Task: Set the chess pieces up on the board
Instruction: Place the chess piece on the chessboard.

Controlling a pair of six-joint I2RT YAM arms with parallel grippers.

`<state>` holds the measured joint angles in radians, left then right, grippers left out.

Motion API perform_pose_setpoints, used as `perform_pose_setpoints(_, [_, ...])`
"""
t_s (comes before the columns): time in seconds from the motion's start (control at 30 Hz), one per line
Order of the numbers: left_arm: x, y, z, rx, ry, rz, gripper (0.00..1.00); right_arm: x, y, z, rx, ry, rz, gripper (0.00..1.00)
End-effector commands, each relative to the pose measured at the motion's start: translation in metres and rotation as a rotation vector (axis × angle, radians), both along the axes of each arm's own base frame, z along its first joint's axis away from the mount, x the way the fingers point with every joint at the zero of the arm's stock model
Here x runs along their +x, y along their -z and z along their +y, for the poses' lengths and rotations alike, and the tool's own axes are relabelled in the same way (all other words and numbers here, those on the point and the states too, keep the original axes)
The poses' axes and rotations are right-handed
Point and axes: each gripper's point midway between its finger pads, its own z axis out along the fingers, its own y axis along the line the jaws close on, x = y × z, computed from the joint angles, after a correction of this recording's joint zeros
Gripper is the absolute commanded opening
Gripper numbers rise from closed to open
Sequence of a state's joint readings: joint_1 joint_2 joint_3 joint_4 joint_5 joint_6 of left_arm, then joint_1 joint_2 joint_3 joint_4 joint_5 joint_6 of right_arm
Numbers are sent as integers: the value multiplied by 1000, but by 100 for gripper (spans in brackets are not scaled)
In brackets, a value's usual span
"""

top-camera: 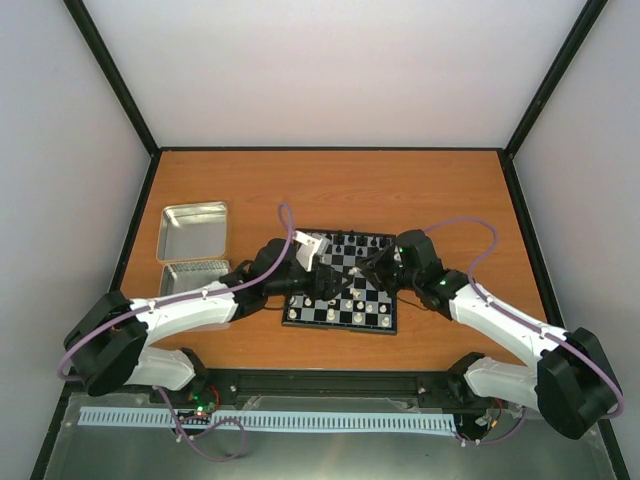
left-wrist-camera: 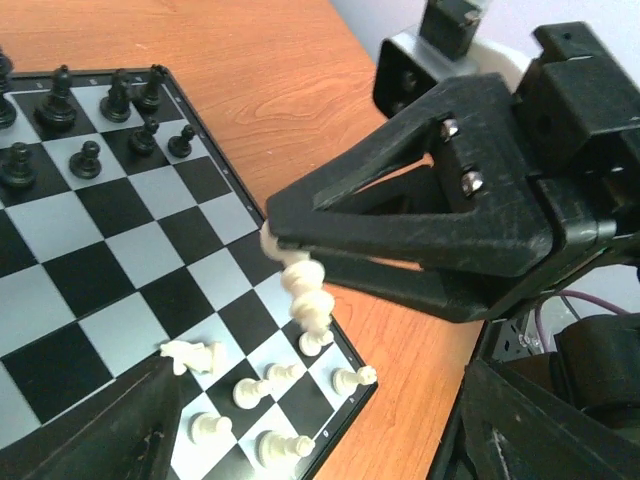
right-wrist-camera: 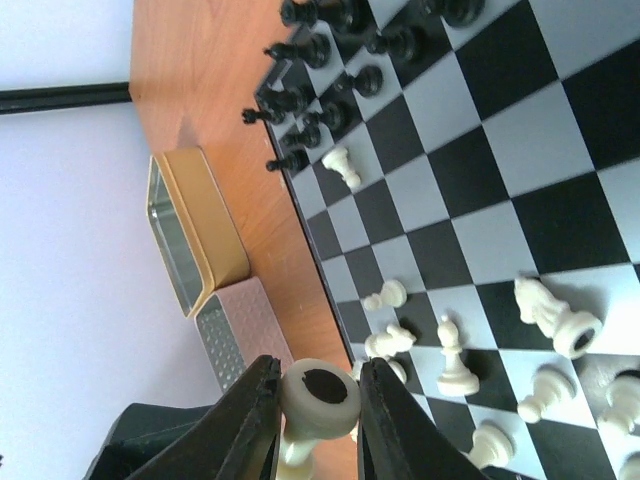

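Observation:
The board [top-camera: 366, 298] lies mid-table, with black chess pieces [top-camera: 350, 240] along its far rows and cream-white ones [top-camera: 345, 315] along its near rows. My right gripper [right-wrist-camera: 318, 395] is shut on a cream-white piece [right-wrist-camera: 320, 398], held by its base. In the left wrist view this piece [left-wrist-camera: 303, 292] hangs blurred above the board's [left-wrist-camera: 90, 250] corner, over standing white pieces [left-wrist-camera: 250, 390]. A white knight [left-wrist-camera: 190, 355] lies on its side there. My left gripper [left-wrist-camera: 315, 405] is open, its fingers straddling that corner and holding nothing.
A shiny metal tray [top-camera: 192, 230] and its ridged lid [top-camera: 190, 275] sit left of the board. One white pawn [right-wrist-camera: 340, 165] lies on its side next to the black pieces [right-wrist-camera: 320, 60]. Both arms reach in low over the board's near half.

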<state>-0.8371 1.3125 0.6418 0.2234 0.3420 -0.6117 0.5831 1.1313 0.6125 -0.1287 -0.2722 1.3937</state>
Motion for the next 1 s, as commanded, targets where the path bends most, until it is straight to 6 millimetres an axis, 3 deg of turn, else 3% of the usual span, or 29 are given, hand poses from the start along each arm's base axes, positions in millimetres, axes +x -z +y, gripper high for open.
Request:
perform_pose_setpoints(0.0, [6, -15, -14, -43, -7, -88, 74, -14, 6, 5, 79, -17, 84, 21])
perform_pose_setpoints(0.17, [17, -3, -14, -13, -96, -48, 55, -14, 7, 7, 101, -2, 113, 23])
perform_pose_setpoints(0.37, [13, 9, -21, -12, -151, -14, 44, -15, 12, 10, 123, -2, 140, 23])
perform_pose_setpoints(0.5, [16, 10, -20, 2, -169, -31, 21, -17, 16, 9, 116, -5, 154, 23])
perform_pose_setpoints(0.7, [18, 10, -16, 15, -182, -52, 9, -19, 23, 11, 102, -25, 168, 23])
perform_pose_setpoints(0.87, [16, 11, -11, 73, -176, -54, 4, -13, 23, 7, 21, -48, 119, 40])
perform_pose_setpoints(0.97, [11, 17, 2, 167, -177, -42, 4, -5, 18, 3, -52, -63, 57, 53])
